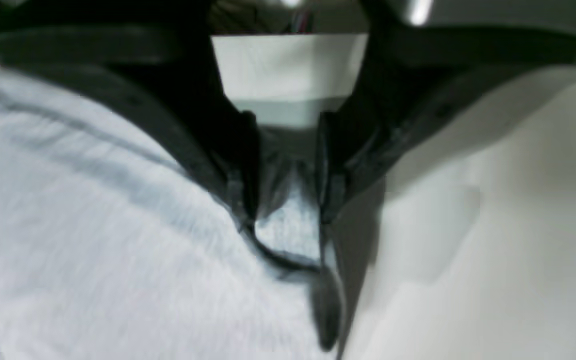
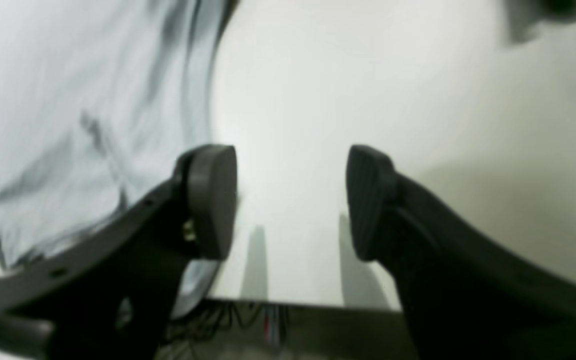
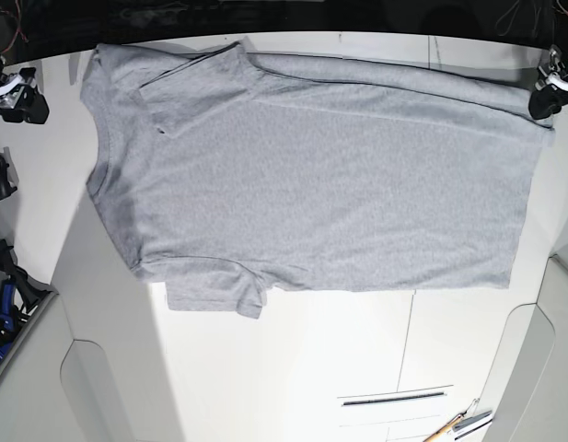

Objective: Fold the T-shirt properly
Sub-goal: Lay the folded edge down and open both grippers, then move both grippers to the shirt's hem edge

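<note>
Left wrist view blurred; gripper (image 1: 288, 185) fingertips hide part of T-shirt (image 1: 158, 240).

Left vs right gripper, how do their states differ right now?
The left gripper has T-shirt fabric between its fingers; the right gripper has none.
The left gripper's fingers are drawn close together; the right gripper's are spread wide.
Both have dark fingers and sit near the shirt's edges.

A pale, glossy tabletop (image 3: 293, 368) carries thin dark lines, with dark cables (image 3: 518, 18) beyond its edge
</note>
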Controlling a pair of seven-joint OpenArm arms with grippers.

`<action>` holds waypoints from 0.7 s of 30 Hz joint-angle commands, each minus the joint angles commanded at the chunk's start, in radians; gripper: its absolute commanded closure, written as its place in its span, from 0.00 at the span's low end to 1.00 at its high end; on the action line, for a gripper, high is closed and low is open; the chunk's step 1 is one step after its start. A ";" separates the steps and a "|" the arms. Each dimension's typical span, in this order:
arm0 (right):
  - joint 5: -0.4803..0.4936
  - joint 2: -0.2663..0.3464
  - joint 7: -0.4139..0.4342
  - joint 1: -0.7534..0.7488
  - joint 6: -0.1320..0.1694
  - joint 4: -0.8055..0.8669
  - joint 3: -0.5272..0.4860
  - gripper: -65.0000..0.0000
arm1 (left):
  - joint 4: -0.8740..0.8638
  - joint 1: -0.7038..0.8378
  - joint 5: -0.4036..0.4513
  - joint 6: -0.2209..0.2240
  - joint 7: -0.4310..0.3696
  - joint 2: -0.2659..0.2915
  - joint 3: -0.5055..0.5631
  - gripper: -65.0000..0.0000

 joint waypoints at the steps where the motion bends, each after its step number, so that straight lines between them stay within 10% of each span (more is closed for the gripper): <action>1: 0.000 0.003 0.004 0.015 0.000 0.000 0.004 0.47 | 0.000 0.000 -0.010 0.000 0.000 0.000 -0.004 0.49; 15: -0.079 0.005 0.108 0.240 0.000 -0.001 -0.159 0.47 | 0.020 -0.009 -0.005 0.000 -0.039 -0.002 -0.105 0.45; 21: -0.217 0.004 0.234 0.349 -0.068 -0.016 -0.372 0.47 | 0.028 -0.038 0.005 0.000 -0.039 -0.016 -0.115 0.45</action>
